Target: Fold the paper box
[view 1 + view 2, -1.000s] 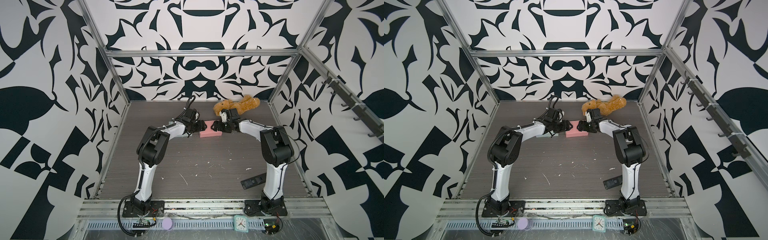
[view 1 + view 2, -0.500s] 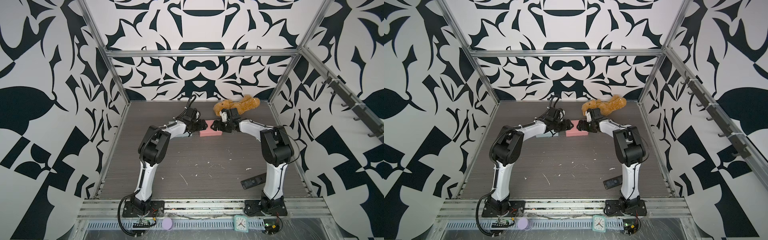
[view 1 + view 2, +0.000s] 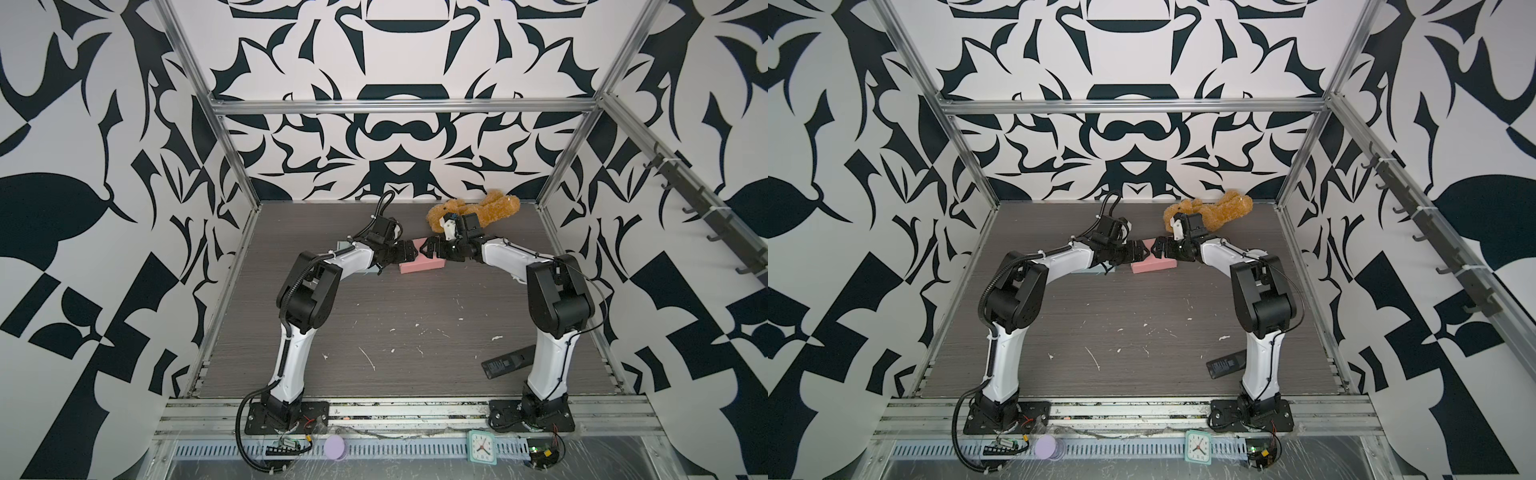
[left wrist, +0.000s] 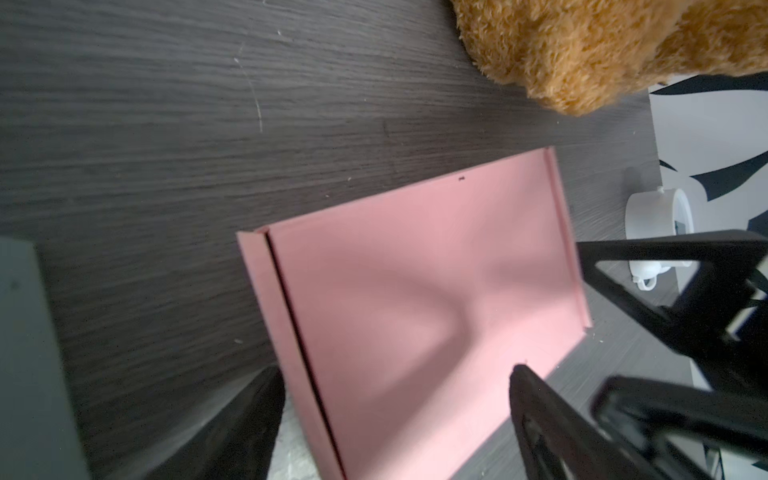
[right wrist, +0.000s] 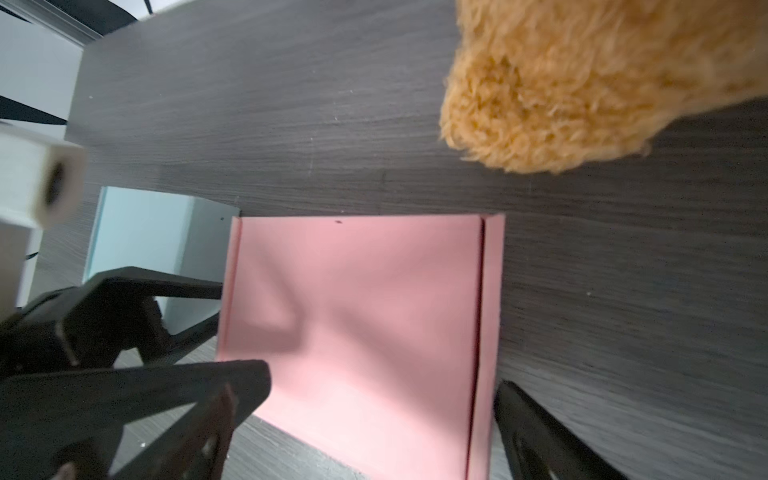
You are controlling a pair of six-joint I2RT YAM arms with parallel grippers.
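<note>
As lid [image 4: 415, 291] sits shut, pink paper box [image 3: 417, 266] (contents hidden)

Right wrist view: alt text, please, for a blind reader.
A closed pink paper box lies flat on a dark wood-grain table, framed by the open right gripper. A tan plush toy lies beyond it, a pale blue box beside it.

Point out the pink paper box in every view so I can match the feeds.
In a top view: pink paper box lies toward the back, centre.
In a top view: same spot.
Left wrist: fills the middle.
Right wrist: fills the middle.
Shared landmark: brown plush toy, just beyond the box.
</note>
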